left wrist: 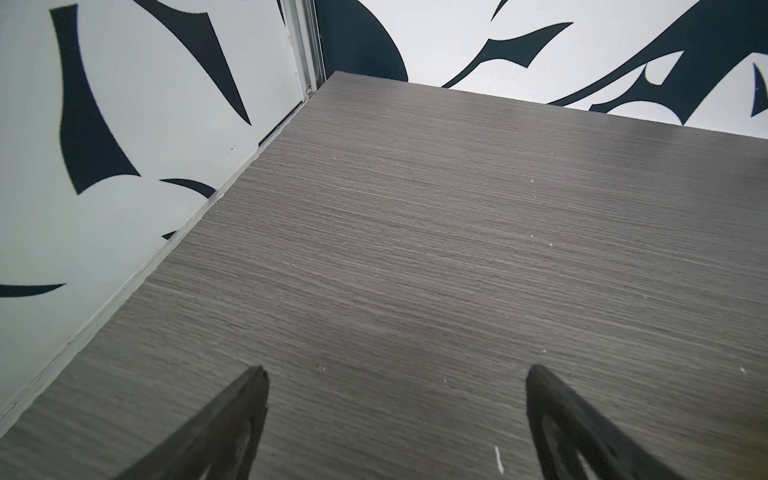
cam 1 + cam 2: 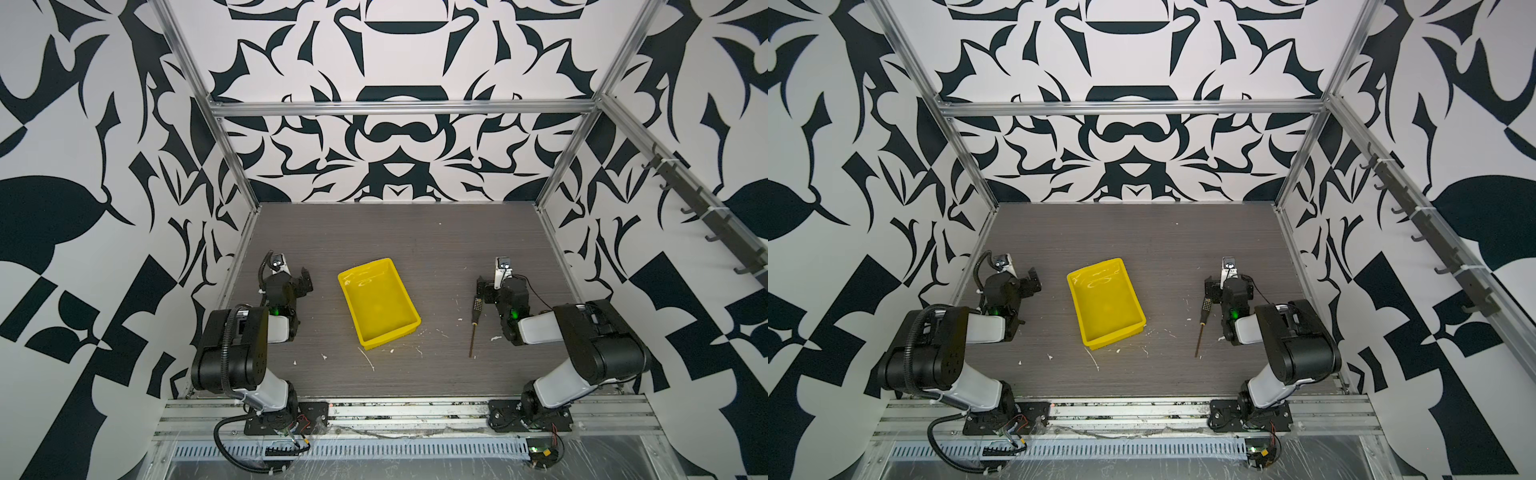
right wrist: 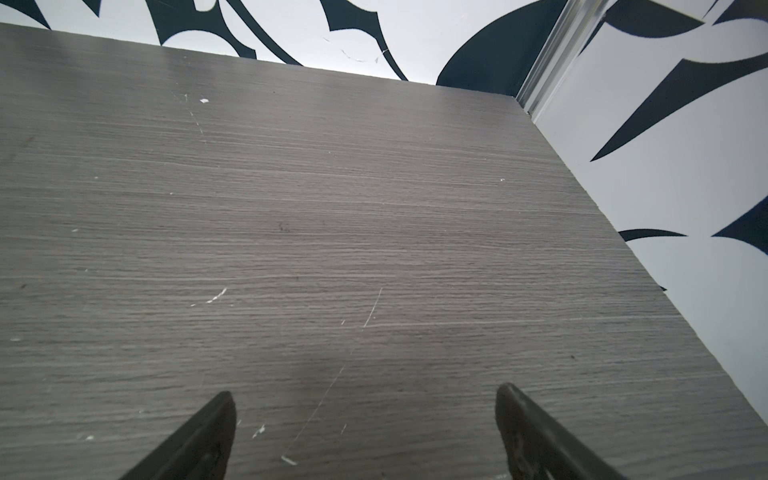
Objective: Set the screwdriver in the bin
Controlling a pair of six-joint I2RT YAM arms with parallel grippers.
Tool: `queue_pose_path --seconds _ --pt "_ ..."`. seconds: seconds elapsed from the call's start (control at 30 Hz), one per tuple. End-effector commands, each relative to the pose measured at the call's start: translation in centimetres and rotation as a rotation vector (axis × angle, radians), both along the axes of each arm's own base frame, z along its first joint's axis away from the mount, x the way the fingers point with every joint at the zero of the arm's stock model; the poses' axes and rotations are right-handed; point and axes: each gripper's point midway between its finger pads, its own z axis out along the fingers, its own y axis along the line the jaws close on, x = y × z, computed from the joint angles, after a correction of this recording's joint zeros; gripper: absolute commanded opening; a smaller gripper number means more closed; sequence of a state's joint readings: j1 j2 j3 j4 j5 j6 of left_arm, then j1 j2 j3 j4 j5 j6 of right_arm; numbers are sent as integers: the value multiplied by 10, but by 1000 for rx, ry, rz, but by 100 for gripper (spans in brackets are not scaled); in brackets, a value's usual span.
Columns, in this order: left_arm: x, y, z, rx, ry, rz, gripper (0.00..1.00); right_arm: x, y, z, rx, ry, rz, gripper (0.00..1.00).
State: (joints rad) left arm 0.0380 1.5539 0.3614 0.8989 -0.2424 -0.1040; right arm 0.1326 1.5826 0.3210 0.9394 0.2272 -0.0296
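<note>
Right gripper (image 3: 365,392) and left gripper (image 1: 397,370) were seen wide open and empty, the screwdriver (image 2: 474,326) was found on the table (image 2: 415,249) by the right one, outside the bin (image 2: 378,303), so a grab was likely needed first.

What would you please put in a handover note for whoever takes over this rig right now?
Left tool: open, empty, left of the bin.
Right tool: open, empty, over bare table.
Screwdriver: flat on the table, right of the bin, next to the right tool, handle toward the back wall.
Bin: mid-table, empty.
Done: nothing yet.
Left: grasp the screwdriver, probably with the right tool, and drop it in the bin.
</note>
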Motion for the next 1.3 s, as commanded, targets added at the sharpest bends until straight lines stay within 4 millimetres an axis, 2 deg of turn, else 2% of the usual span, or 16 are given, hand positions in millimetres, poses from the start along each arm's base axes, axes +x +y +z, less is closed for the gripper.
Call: queue_pose_path --seconds 0.0,0.13,0.3,0.4,0.5,0.57,0.63,0.7,0.77,0.83,0.87,1.0,1.1,1.2,1.27 --pt "5 -2 8 -1 -24 -9 99 6 1 18 3 -60 5 100" --pt "3 -5 9 -7 -34 -22 99 6 1 18 4 -59 5 100" --pt "-9 -33 22 7 -114 -186 99 6 1 18 4 -60 3 100" --pt "-16 -35 43 3 -150 -182 99 6 0 19 7 -66 -2 100" --pt "-24 -38 71 -121 -26 -145 99 4 -3 20 10 -76 -24 100" --pt "-33 -43 94 -154 72 -140 99 4 -4 23 10 -84 -33 100" --pt "-46 -49 108 -196 124 -126 99 2 -5 25 10 -89 -39 100" --pt "-63 -57 104 -290 193 -129 99 1 -7 28 8 -98 -51 100" --pt "-76 -67 88 -404 246 -127 99 0 -9 30 6 -105 -63 100" --pt "-82 -89 65 -460 257 -248 99 -3 -9 34 1 -117 -73 100" --pt "-80 -91 57 -494 240 -247 99 -4 -9 36 -5 -123 -77 100" --pt "-85 -94 53 -522 294 -251 99 -12 -5 47 -43 -161 -93 100" --pt "-88 -80 42 -532 327 -139 99 -19 -5 59 -77 -174 -130 100" --pt "-90 -80 43 -527 341 -136 99 -24 -3 82 -116 -142 -160 100" --pt "-92 -82 45 -536 324 -148 99 -33 -8 95 -74 -69 -209 100"
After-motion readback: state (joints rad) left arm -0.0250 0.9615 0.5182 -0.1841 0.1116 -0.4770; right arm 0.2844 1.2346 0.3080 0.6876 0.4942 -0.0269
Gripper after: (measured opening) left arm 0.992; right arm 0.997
